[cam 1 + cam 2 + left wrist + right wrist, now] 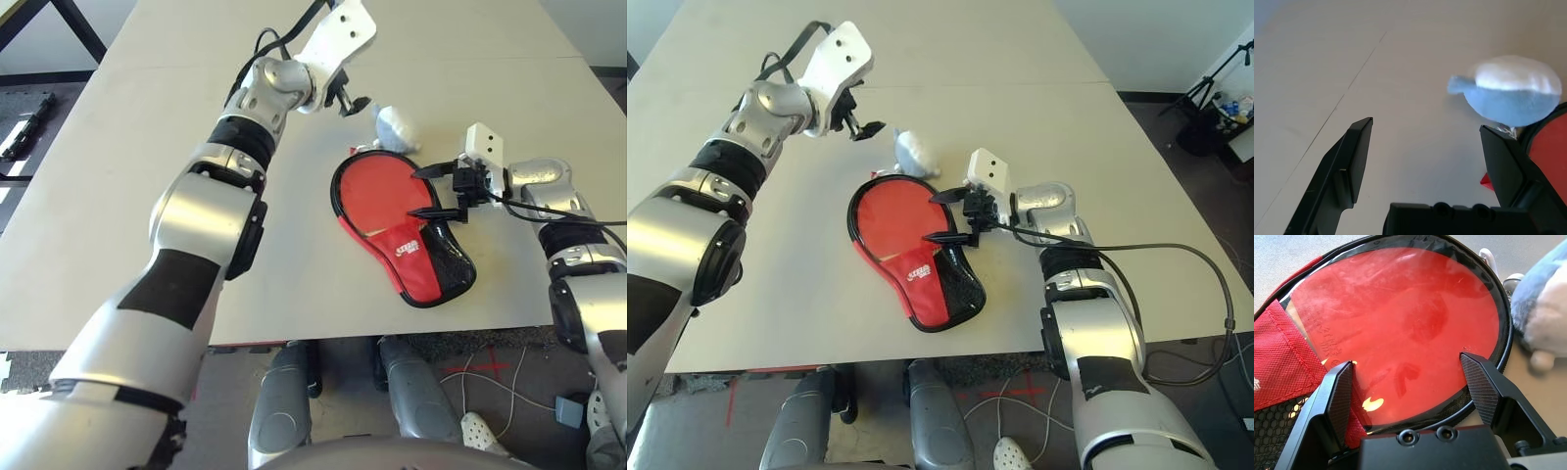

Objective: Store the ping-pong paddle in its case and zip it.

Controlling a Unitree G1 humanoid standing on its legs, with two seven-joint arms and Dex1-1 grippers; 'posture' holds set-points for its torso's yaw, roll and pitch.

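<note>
Near the front edge of the tabletop point(118, 225) lies the case point(431, 264), its narrow red-and-black end with the mesh pocket and white logo pointing toward the robot. The ping-pong paddle point(377, 196) sits inside it: the round red face shows, ringed by the case's black piping, while the handle is tucked under the red fabric flap. So the storing part looks done, as far as can be seen. The zipping does not, though the case's clear plastic window lies over the paddle face.

Just beside the case on the robot's right, the right claw point(427, 192) hangs over the rim of the paddle face, its two black fingers spread wide and gripping nothing. From its wrist view the fingers straddle the red rubber from above, apart from it rather than pressing it.

Farther back, a small blue-and-white plush toy rests on the tabletop, just beyond the round end of the case, with a metal ring visible at the case's rim near it. Beyond and to the left of that, the left claw point(862, 128) hovers above the bare tabletop, released and empty, its fingers well apart.

What is left, by my judgement, is to find the zip pull and run it round the rim.
</note>
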